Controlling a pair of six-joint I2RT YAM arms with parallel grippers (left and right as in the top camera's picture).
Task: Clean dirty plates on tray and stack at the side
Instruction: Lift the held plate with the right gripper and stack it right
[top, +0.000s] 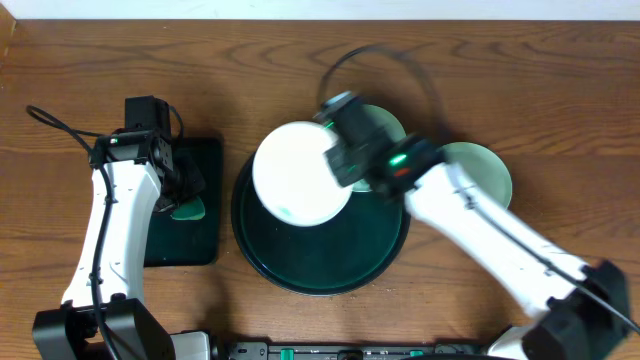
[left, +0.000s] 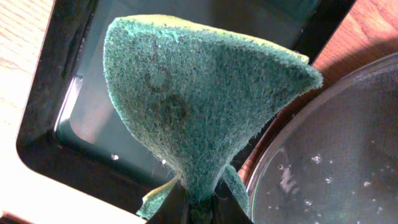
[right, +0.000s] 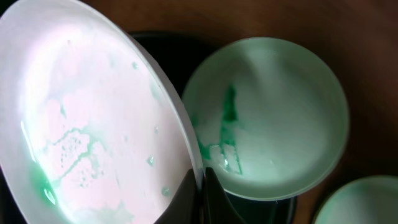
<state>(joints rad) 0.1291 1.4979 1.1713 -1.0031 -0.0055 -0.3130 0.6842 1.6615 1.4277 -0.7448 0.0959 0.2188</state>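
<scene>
right wrist — green smears (right: 59, 158) on clamped plate (right: 112, 93) | overhead — mostly white

A wooden table (top: 560, 90) fills nearly the whole overhead view. Its top is a warm mid-brown with long grain lines running left to right. Beyond its far edge lies a narrow pale strip (top: 300, 8); whether this is wall or floor cannot be told. The light is soft and even. In the right wrist view the wood looks darker.
</scene>
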